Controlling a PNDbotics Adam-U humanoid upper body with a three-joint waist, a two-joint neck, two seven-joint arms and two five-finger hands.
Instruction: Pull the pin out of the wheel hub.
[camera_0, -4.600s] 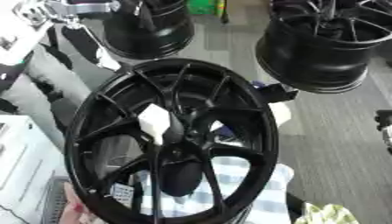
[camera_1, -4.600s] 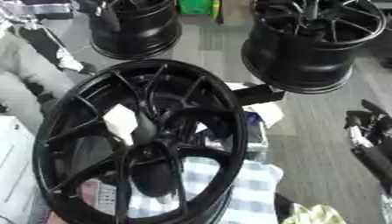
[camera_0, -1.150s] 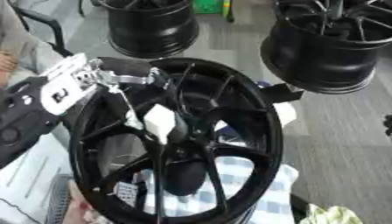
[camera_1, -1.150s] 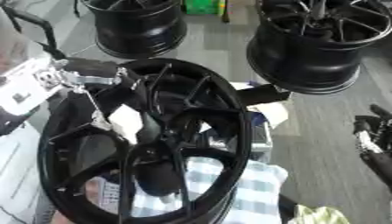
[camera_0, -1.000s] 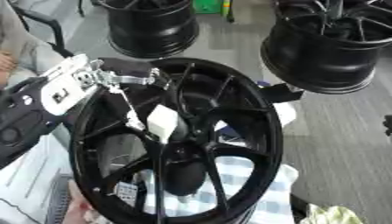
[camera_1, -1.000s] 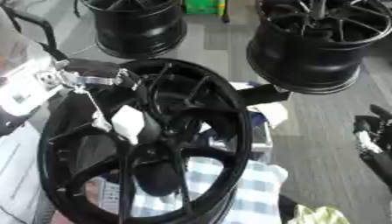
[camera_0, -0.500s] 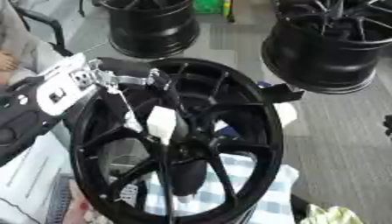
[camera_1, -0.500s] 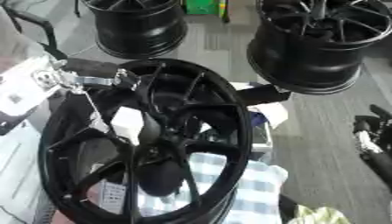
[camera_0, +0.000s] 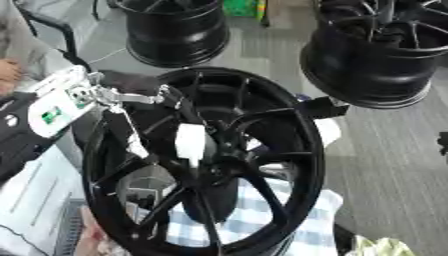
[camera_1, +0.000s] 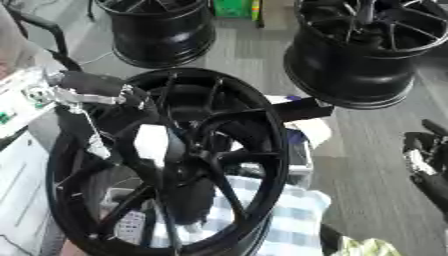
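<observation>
A large black wheel hub stands tilted in the middle, resting on a blue-checked cloth. A white pin sticks out near its centre, among the spokes. My left hand comes in from the left over the rim. Its dark fingers stretch toward the top of the pin and its thin thumb points down to the pin's left. The fingers are not curled round the pin. My right hand hangs idle at the right edge, fingers relaxed.
Two more black wheel hubs stand on the grey floor behind, one at the back left and one at the back right. A white box lies behind the wheel. A white table edge is at the lower left.
My left hand came in from the left onto the wheel and its fingers have crept left, away from the white pin. The picture has shifted a little. The right hand has stayed put.
</observation>
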